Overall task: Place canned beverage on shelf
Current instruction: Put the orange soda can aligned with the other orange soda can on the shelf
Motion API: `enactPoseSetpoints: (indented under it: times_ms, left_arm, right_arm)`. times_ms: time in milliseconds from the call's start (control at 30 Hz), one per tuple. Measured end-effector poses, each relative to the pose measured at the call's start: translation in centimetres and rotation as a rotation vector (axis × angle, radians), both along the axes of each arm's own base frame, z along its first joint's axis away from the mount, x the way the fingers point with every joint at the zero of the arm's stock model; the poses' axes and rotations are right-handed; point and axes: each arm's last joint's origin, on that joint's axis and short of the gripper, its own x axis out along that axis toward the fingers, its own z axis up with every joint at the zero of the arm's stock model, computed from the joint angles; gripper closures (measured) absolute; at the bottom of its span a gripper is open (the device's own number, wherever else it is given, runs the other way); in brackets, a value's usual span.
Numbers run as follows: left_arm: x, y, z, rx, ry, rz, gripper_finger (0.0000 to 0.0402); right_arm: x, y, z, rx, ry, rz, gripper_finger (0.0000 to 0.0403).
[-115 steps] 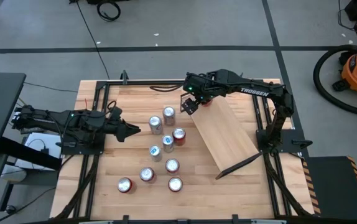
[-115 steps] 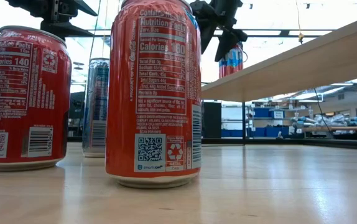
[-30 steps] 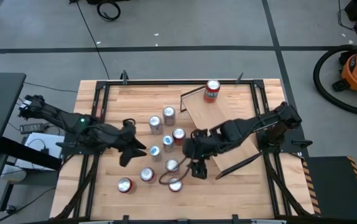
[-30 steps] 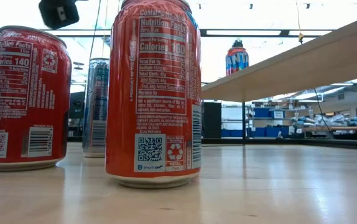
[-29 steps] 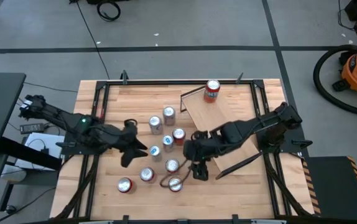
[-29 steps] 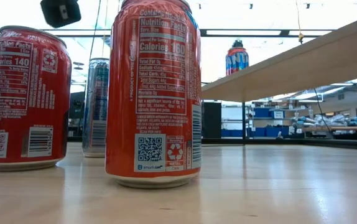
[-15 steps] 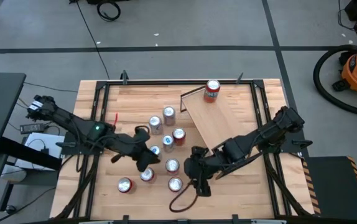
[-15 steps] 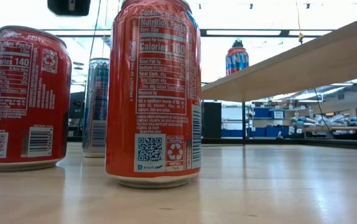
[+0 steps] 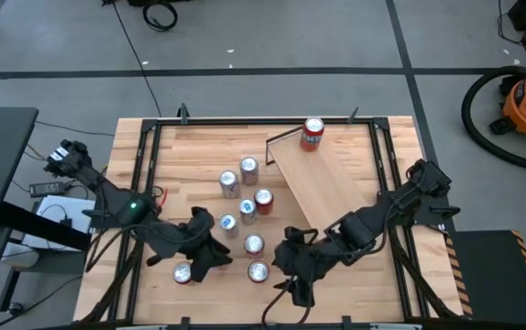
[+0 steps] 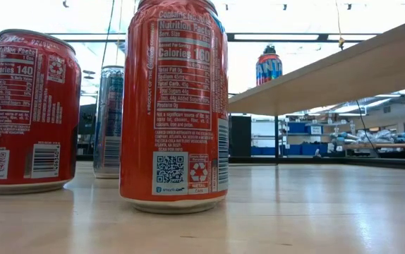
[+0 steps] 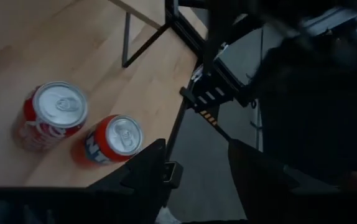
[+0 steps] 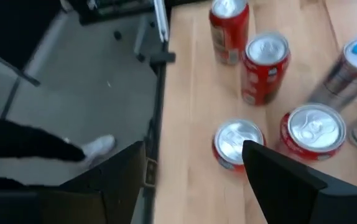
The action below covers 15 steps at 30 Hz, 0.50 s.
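Note:
One red-and-blue can (image 9: 312, 134) stands on the high far end of the sloped wooden shelf (image 9: 329, 192); the low view shows the can (image 10: 268, 65) on the shelf (image 10: 343, 70) too. Several cans stand on the tabletop, among them a red one (image 9: 258, 271) and another red one (image 9: 183, 272) near the front. My left gripper (image 9: 213, 259) hovers open over the front cans; in its wrist view the open gripper (image 11: 197, 171) holds nothing. My right gripper (image 9: 292, 280) hovers open beside the front red can, and in its wrist view the gripper (image 12: 194, 174) is empty.
More cans cluster mid-table, silver-topped ones (image 9: 249, 170) and a blue one (image 9: 229, 223). The black table frame (image 9: 144, 183) runs along both sides. A cable loops under my right gripper at the table's near edge (image 9: 272, 312). Bare wood lies at the near right.
Both arms have swung toward the table's near edge. My left gripper has gone toward the near edge and to the right, from beside the can cluster to above the front cans. My right gripper has come off the shelf's far end toward the front. Only the can on the shelf has moved, a little.

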Motion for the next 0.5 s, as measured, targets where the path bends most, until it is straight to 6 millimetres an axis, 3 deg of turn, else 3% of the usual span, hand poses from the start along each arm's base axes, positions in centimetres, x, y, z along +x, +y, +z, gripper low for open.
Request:
enactPoseSetpoints:
  times_ms: [133,233,367,500]
  left_arm:
    - [-0.5,0.1,0.3,0.021,-0.010,-0.020,0.0216]
    - [-1.1,-0.2,0.7,0.017,-0.024,-0.047,0.0216]
    - [-2.0,-0.5,0.9,0.024,-0.022,-0.080,0.0216]
    - [-2.9,-0.9,0.9,0.031,-0.006,-0.110,0.0216]
  right_arm:
    - [0.6,0.7,1.7,-0.025,-0.039,-0.020,0.0126]
    - [2.5,2.5,2.0,-0.038,-0.053,0.006,0.0128]
    - [5.0,4.6,1.3,-0.150,-0.067,0.028,0.0129]
    - [5.9,5.1,-1.2,-0.184,-0.056,-0.018,0.0128]
